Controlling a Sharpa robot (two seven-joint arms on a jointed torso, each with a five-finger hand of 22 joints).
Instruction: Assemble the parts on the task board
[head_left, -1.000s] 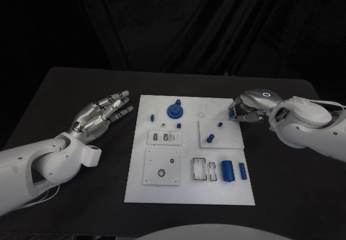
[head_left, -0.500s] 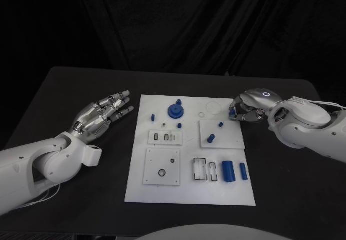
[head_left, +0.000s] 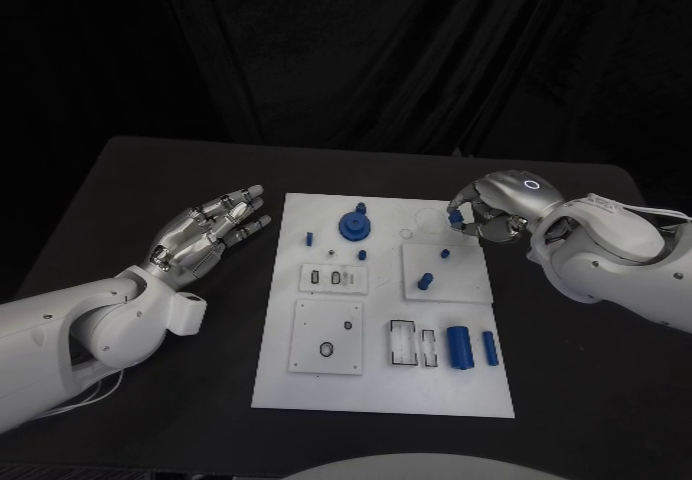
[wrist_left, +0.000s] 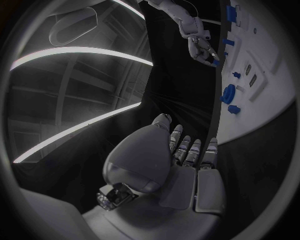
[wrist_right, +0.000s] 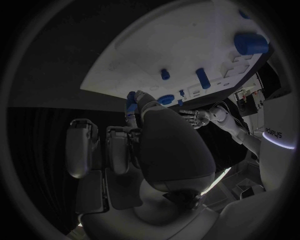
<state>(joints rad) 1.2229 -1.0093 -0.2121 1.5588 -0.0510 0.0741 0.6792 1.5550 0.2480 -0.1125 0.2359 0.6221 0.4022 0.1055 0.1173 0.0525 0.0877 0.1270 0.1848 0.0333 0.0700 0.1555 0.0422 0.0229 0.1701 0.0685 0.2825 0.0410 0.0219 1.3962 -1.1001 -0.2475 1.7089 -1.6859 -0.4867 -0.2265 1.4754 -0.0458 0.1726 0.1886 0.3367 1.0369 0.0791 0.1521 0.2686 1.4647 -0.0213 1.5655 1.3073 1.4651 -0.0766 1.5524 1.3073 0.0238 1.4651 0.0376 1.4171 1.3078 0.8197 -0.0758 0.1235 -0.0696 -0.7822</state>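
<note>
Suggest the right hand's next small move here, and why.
Probably carry the small blue part inward over the task board toward a free socket: the right hand pinches it in its fingers at the board's far right corner, above the surface, while the left hand waits open beside the board.

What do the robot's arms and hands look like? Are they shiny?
Yes! Both arms are chunky, smooth and white. The left hand and the right hand are shiny silver metal with many jointed fingers. The right one has a small glowing ring of light on its back, and thin white cables trail beside both arms.
</note>
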